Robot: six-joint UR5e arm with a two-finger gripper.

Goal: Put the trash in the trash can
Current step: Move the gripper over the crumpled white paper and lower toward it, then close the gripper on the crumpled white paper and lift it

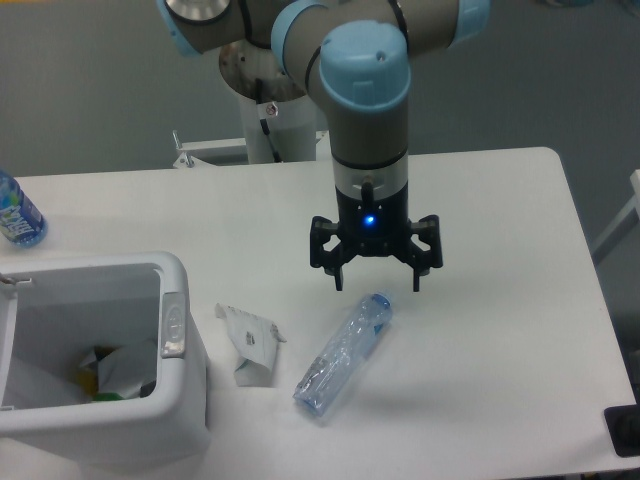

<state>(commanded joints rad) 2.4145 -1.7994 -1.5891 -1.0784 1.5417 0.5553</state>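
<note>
A crushed clear plastic bottle point(343, 353) with a blue cap lies slanted on the white table, cap end toward the upper right. Left of it rests a crumpled white paper carton point(250, 343) with dark print. My gripper point(377, 287) hangs open well above the bottle's cap end, with nothing between its fingers. The white trash can point(180, 395) stands at the lower left, and some paper scraps show inside it.
An upright bottle with a blue label point(17, 214) stands at the table's far left edge. The arm's base post point(268, 125) rises behind the table's back edge. A dark object point(624, 430) sits at the lower right corner.
</note>
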